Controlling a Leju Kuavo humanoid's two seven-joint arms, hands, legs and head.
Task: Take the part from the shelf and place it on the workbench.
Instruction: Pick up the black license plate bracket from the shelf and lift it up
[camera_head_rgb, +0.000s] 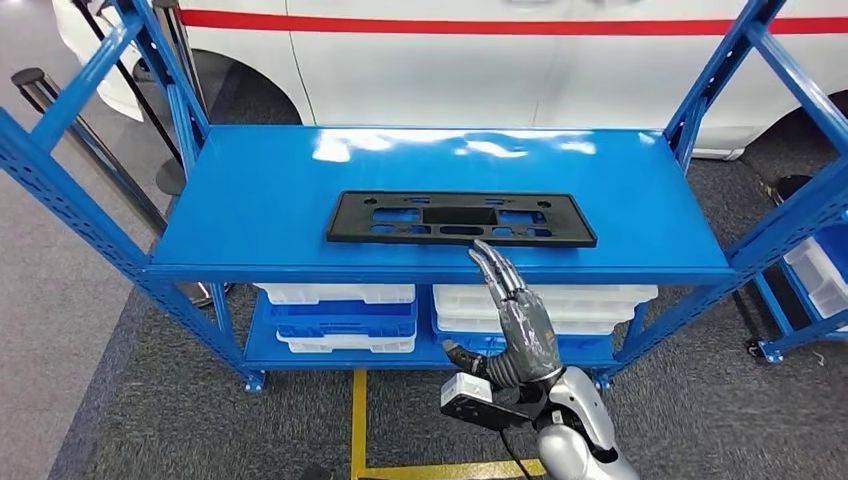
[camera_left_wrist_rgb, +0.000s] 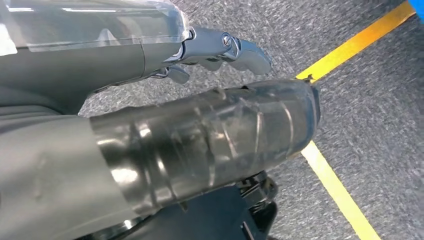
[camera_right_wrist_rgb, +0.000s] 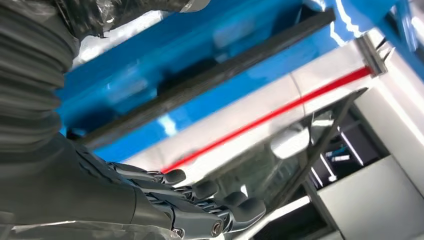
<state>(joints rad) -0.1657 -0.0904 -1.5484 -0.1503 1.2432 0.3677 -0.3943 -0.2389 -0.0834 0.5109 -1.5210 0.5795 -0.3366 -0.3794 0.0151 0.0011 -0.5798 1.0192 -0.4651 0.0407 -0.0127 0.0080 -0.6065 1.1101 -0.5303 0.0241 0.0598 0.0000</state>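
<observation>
The part is a flat black rectangular plate with several cut-outs. It lies on the top board of the blue shelf, near the front edge. My right hand reaches up from below with its fingers straight and holds nothing. Its fingertips are just short of the plate's front edge, at the shelf rim. In the right wrist view the plate is a dark strip on the blue board beyond my right hand. My left hand hangs over grey carpet, holding nothing.
White and blue bins sit on the lower shelf, with more white bins beside them. A white vehicle with a red stripe stands behind the shelf. Blue uprights flank both ends. Yellow tape marks the carpet.
</observation>
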